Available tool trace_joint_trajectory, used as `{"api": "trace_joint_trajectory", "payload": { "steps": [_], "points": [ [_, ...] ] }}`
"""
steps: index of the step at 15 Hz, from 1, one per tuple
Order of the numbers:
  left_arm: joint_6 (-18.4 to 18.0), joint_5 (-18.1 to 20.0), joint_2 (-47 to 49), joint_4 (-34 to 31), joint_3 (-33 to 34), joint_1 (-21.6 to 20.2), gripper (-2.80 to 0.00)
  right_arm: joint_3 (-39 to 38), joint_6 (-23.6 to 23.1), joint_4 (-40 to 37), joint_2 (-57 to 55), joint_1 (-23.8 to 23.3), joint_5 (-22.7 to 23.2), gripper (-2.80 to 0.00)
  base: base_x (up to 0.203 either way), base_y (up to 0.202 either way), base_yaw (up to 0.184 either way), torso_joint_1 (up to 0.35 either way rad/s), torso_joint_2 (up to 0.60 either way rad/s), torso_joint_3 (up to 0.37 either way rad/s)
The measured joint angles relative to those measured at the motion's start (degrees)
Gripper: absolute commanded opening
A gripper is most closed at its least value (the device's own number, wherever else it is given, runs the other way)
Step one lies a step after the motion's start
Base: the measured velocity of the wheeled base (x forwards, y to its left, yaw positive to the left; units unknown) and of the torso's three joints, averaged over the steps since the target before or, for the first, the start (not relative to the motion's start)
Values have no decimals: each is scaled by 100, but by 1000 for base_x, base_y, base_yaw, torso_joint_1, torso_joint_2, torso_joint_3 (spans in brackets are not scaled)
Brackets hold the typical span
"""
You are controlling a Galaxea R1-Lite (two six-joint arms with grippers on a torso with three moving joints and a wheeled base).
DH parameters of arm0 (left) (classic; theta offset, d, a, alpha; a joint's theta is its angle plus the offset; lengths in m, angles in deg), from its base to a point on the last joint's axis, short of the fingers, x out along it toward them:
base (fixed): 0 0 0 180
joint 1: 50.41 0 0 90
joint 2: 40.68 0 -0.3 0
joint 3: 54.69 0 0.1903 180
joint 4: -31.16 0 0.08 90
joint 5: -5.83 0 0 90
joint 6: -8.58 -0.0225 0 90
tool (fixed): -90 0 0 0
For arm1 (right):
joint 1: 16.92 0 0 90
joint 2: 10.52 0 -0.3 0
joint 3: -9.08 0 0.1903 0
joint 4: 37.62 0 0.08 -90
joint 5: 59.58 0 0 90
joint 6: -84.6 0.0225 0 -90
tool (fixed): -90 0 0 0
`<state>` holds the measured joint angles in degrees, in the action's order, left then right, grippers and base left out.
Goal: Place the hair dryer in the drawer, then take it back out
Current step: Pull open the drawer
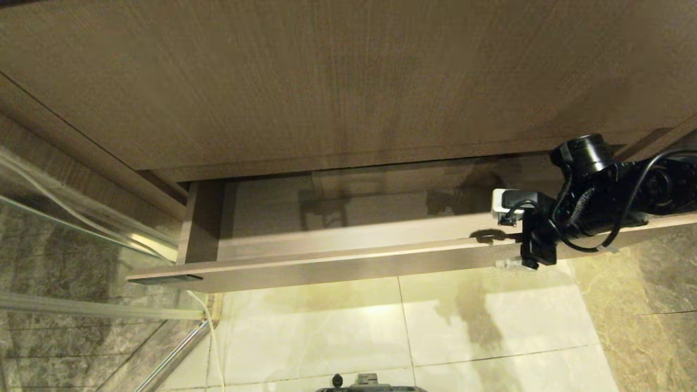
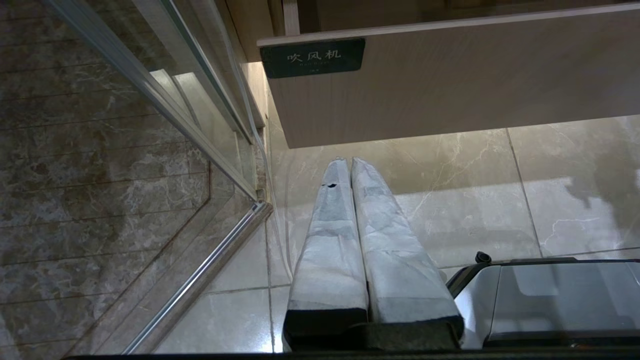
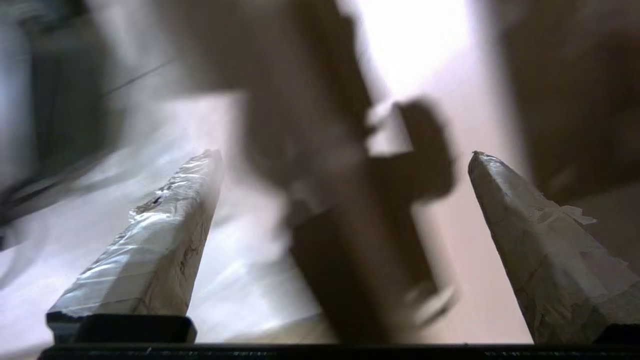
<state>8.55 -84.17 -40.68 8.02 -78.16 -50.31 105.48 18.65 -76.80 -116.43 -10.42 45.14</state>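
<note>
The right gripper (image 3: 345, 155) hangs wide open and empty at the right end of the open drawer (image 1: 348, 261).

The drawer (image 1: 348, 239) runs under the counter; the right wrist view is blurred, perhaps its edge.

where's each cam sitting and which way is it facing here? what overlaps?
Head view: on the head, looking forward and down at the open drawer under the wood panel; the right arm shows at the drawer's right end.
Left wrist view: behind the shut left gripper, low, facing the drawer front's dark label, the floor tiles and the glass door; the robot's base shows.
Right wrist view: behind the open right gripper; the scene is blurred.
Shared: head and left wrist both show the drawer front, label and floor.
</note>
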Motion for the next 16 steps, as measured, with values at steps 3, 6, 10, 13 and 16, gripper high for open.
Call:
{"api": "trace_joint_trajectory", "payload": {
  "steps": [3, 6, 10, 13, 16],
  "points": [
    [2, 0, 0, 0, 0, 1, -280, -173, 388, -662, 431, -197, 41, 0, 0, 0, 0, 0, 0, 0],
    [2, 0, 0, 0, 0, 1, -280, -490, 851, -708, 949, -333, 59, 0, 0, 0, 0, 0, 0, 0],
    [2, 0, 0, 2, 0, 0, -280, -1147, 1569, -725, 1770, -460, 96, 0, 0, 0, 0, 0, 0, 0],
    [0, 1, 0, 2, 0, -5, -280, -1633, 1893, -719, 2431, -520, 120, 0, 0, 0, 0, 0, 0, 0],
    [2, 0, 0, 0, 0, 1, -280, -1916, 2193, -716, 2944, -671, 157, 0, 0, 0, 0, 0, 0, 0]
  ]
}}
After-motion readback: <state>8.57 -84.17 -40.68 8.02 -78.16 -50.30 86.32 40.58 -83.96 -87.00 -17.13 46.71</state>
